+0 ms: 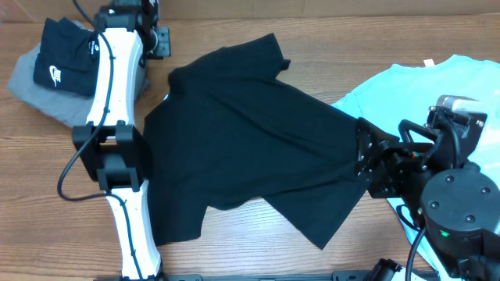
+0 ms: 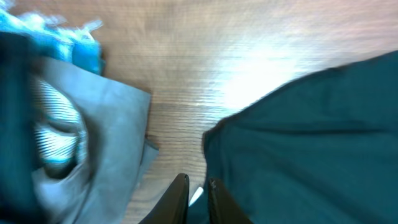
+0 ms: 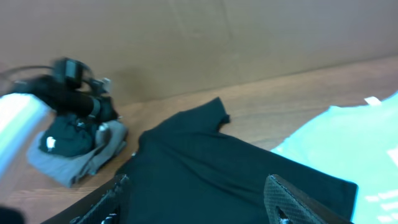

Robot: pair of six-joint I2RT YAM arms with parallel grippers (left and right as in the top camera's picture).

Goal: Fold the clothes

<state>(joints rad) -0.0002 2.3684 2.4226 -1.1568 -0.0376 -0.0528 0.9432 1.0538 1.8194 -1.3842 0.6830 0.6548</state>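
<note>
The large plain black cotton T-shirt (image 1: pixel 250 133) is lying rumpled and unfolded mid-frame, with the right gripper (image 3: pixel 199 190) gaping beside its right edge and the blurred left gripper (image 2: pixel 196 190) perhaps pinching something; that cannot be told.

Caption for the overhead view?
Black T-shirt lies rumpled on wooden table between left arm and right arm; teal shirt right, folded garments top left.

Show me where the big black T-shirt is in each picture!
Overhead: the black T-shirt is spread out across the middle of the picture.
Left wrist: the black T-shirt fills the right side, a bit blurry.
Right wrist: the black T-shirt lies low in the middle.
Shared landmark: the grey folded garment, top left in the overhead view and on the left in both wrist views.
</note>
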